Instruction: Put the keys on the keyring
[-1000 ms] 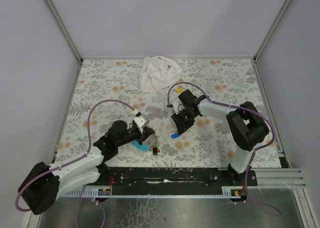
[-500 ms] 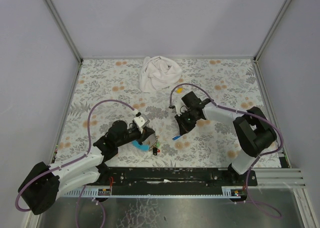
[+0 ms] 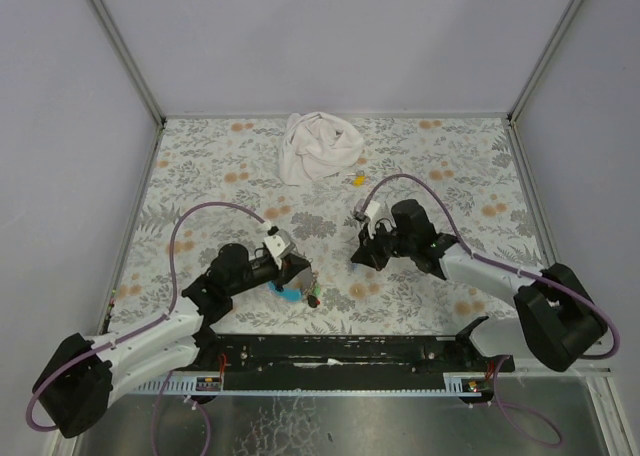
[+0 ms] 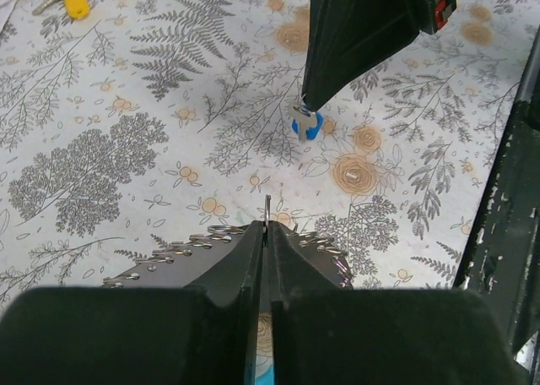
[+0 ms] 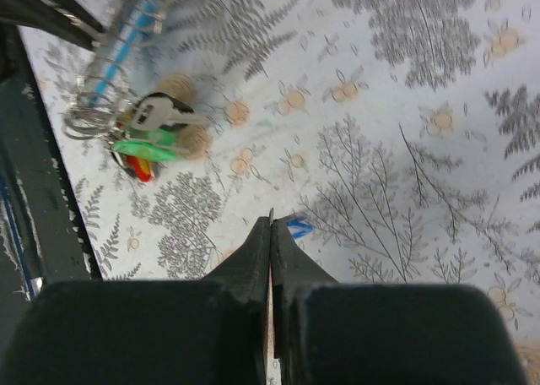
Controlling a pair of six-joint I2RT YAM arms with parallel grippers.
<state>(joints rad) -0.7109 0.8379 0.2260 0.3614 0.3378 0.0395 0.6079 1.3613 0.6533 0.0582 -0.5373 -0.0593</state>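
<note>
My left gripper (image 3: 297, 277) (image 4: 267, 229) is shut on the thin metal ring of the keyring (image 4: 267, 206), which stands edge-on between the fingertips. Its blue strap (image 3: 289, 294) lies beneath the fingers. Green and red capped keys (image 3: 313, 298) (image 5: 148, 149) and a silver key hang on the ring bundle. My right gripper (image 3: 358, 259) (image 5: 271, 225) is shut above the blue-capped key (image 4: 305, 126) (image 5: 297, 226), a short way right of the keyring and low over the table.
A yellow-capped key (image 3: 358, 180) (image 4: 76, 2) lies loose behind the grippers. A crumpled white cloth (image 3: 318, 146) sits at the back middle. The table has a floral cover (image 3: 450, 156), and a black rail (image 3: 340, 351) runs along the near edge.
The right gripper has shut above the blue key. The right arm has lifted its gripper a little and stretched out to the right. The left arm has barely moved.
</note>
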